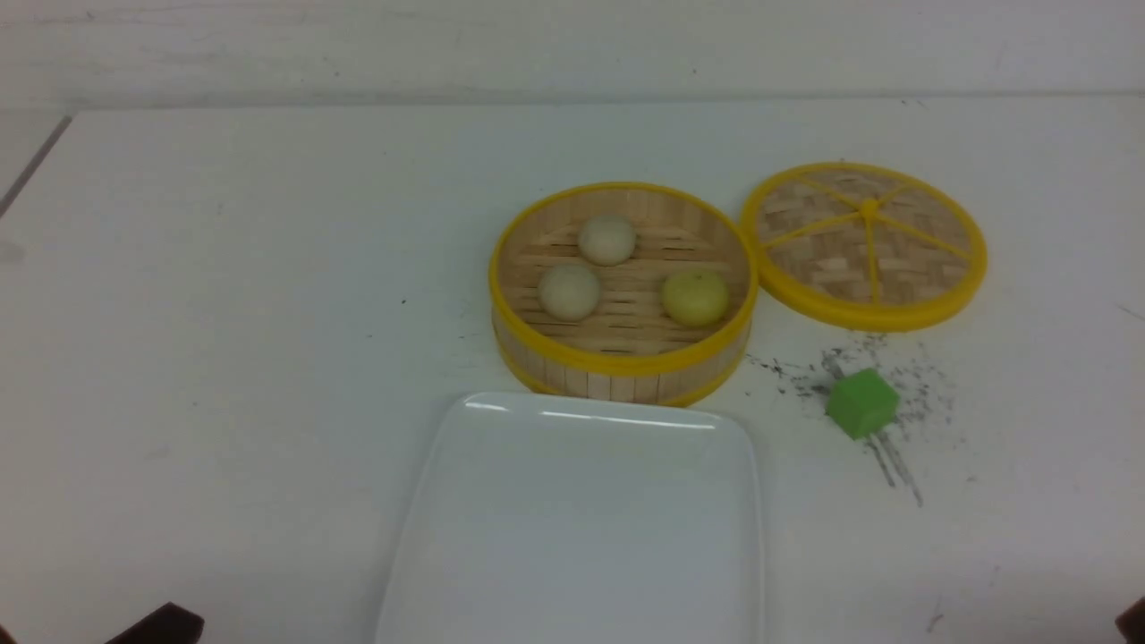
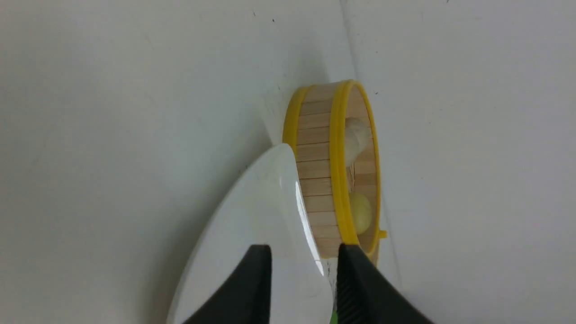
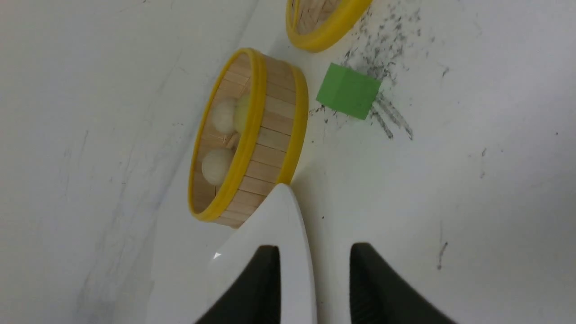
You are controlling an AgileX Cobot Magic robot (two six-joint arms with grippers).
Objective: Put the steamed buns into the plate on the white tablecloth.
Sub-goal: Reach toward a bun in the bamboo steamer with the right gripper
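Two pale steamed buns point(image 1: 607, 239) point(image 1: 570, 292) and one yellow bun point(image 1: 695, 297) lie inside the open bamboo steamer point(image 1: 617, 362). The empty white plate point(image 1: 581, 528) lies on the white tablecloth point(image 1: 224, 358), just in front of the steamer. My left gripper point(image 2: 303, 246) is open and empty, low beside the plate's left side point(image 2: 252, 216); one pale bun point(image 2: 355, 137) and the yellow bun point(image 2: 361, 212) show past it. My right gripper point(image 3: 315, 245) is open and empty well to the right of the plate. The pale buns point(image 3: 216, 165) point(image 3: 223, 115) show in that view too.
The steamer's lid point(image 1: 865, 243) lies flat to the right of the steamer. A green cube point(image 1: 861, 403) sits in front of the lid among dark scuff marks, right of the plate's far corner. It also shows in the right wrist view point(image 3: 348, 91).
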